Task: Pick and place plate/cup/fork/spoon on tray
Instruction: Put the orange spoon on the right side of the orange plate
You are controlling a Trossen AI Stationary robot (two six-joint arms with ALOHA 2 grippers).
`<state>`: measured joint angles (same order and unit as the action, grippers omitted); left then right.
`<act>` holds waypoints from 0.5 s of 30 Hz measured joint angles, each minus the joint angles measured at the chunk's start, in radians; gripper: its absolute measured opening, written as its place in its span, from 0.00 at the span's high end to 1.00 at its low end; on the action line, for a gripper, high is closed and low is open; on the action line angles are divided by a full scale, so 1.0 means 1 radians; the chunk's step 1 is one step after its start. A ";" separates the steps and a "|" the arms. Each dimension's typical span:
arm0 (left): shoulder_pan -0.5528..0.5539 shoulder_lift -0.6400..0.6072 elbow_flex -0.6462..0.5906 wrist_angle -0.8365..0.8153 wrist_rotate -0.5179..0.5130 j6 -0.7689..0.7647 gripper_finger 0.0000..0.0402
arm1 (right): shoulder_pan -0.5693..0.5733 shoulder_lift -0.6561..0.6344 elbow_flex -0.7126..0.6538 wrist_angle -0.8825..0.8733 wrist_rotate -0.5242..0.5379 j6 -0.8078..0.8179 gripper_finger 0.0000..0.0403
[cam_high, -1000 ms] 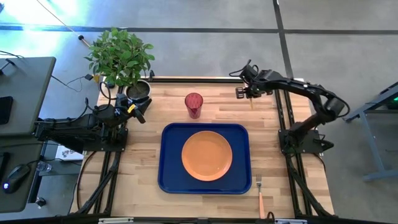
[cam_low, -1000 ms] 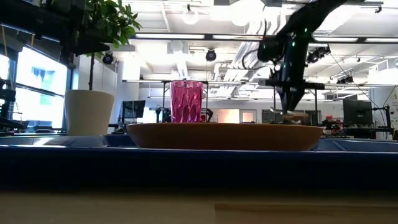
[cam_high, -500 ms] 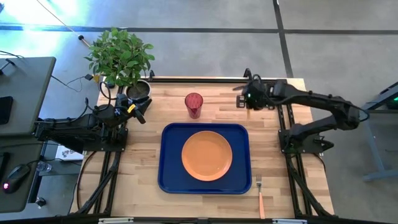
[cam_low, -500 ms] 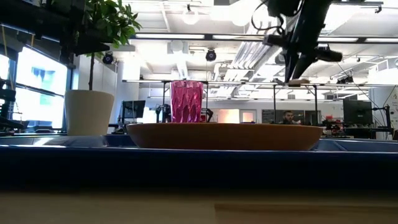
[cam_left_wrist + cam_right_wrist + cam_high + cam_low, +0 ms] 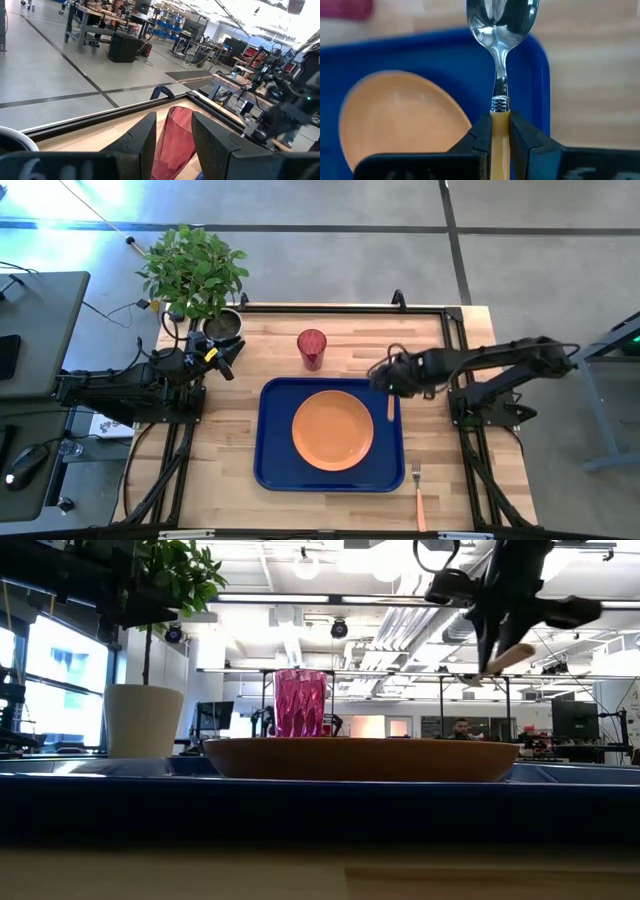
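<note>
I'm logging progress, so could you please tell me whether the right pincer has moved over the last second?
Yes. In the high view the right pincer, shut on the spoon, has moved from the table's far edge toward the tray, now over its right rim.

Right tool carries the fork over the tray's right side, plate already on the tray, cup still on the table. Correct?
Not quite: the right tool is shut on the spoon, not the fork, which lies on the table, as the right wrist and high views show. The rest holds: plate on the tray, cup off it.
</note>
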<state>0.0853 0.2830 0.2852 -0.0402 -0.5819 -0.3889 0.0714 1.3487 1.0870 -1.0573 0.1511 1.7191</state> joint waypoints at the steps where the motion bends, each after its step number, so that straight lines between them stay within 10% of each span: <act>1: 0.000 0.000 0.000 0.000 0.000 0.000 0.71 | 0.020 0.013 0.000 0.000 -0.010 0.028 0.96; 15: 0.000 0.000 0.000 0.000 0.000 0.059 0.71 | 0.216 0.220 0.000 0.132 -0.085 0.252 0.96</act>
<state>0.0853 0.2831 0.2852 -0.0406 -0.5823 -0.3298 0.2879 1.5684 1.0866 -0.9249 0.0664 1.9716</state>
